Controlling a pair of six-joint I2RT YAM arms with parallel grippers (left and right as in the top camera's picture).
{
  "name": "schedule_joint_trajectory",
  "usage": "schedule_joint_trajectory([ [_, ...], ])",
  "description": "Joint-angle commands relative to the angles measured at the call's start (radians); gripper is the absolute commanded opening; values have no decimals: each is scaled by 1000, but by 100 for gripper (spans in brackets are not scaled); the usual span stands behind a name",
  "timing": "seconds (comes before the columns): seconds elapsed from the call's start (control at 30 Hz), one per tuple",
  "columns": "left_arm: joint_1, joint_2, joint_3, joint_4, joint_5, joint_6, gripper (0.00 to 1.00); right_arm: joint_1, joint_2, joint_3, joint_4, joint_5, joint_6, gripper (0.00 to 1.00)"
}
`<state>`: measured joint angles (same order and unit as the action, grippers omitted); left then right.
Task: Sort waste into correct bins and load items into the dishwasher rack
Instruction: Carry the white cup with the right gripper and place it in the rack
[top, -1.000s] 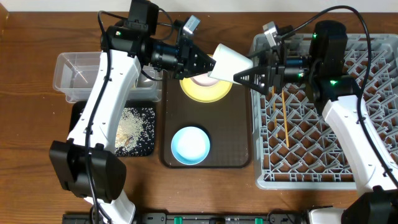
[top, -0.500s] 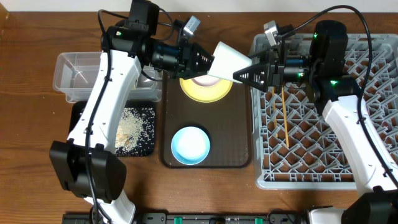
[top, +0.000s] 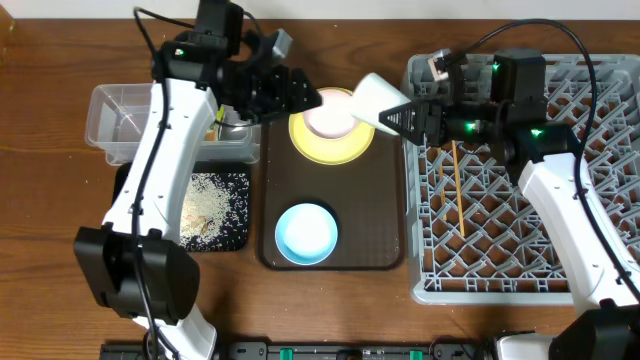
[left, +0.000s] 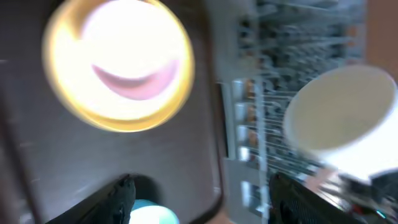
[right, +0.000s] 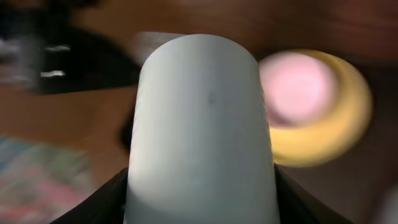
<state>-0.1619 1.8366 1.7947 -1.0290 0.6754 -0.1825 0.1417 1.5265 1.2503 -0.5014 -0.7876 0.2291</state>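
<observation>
The small white cup (top: 373, 98) hangs on its side above the right edge of the yellow plate (top: 330, 140), and my right gripper (top: 403, 116) is shut on it; in the right wrist view the cup (right: 202, 130) fills the space between the jaws. My left gripper (top: 300, 100) is open and empty, left of the cup and apart from it. A pale pinkish-white round thing (top: 326, 118) sits on the plate. The light blue bowl (top: 305, 232) rests on the brown serving tray (top: 380, 240). Two chopsticks (top: 456, 185) lie in the grey dishwasher rack (top: 500, 250).
A clear tub (top: 125, 120) stands at the back left. In front of it is the black tray (top: 235, 235), holding whitish rice scraps (top: 205, 200). The left arm reaches over both bins. The right arm stretches over the rack's back half.
My left gripper has opened, let go of the white cup and drawn back to the left. The right gripper has closed on the cup and now holds it alone.
</observation>
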Motion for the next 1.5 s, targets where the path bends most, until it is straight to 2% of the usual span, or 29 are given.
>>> schedule_joint_trajectory([
  [0.0,2,0,3,-12,-119,6,73,16,-16,12,-41,321,-10,39],
  [0.2,2,0,3,-40,-119,6,74,1,-18,38,-84,362,-4,41],
  [0.23,2,0,3,-40,-119,6,79,-2,-18,50,-97,369,3,41],
  [0.3,2,0,3,-40,-119,6,82,-6,-18,88,-138,381,3,40],
  [0.63,2,0,3,-40,-119,6,88,-6,-18,297,-377,660,10,39],
  [0.9,2,0,3,-40,-119,6,89,-6,17,299,-385,687,9,38],
  [1.47,2,0,3,-40,-120,6,90,-6,216,299,-364,787,-10,36],
])
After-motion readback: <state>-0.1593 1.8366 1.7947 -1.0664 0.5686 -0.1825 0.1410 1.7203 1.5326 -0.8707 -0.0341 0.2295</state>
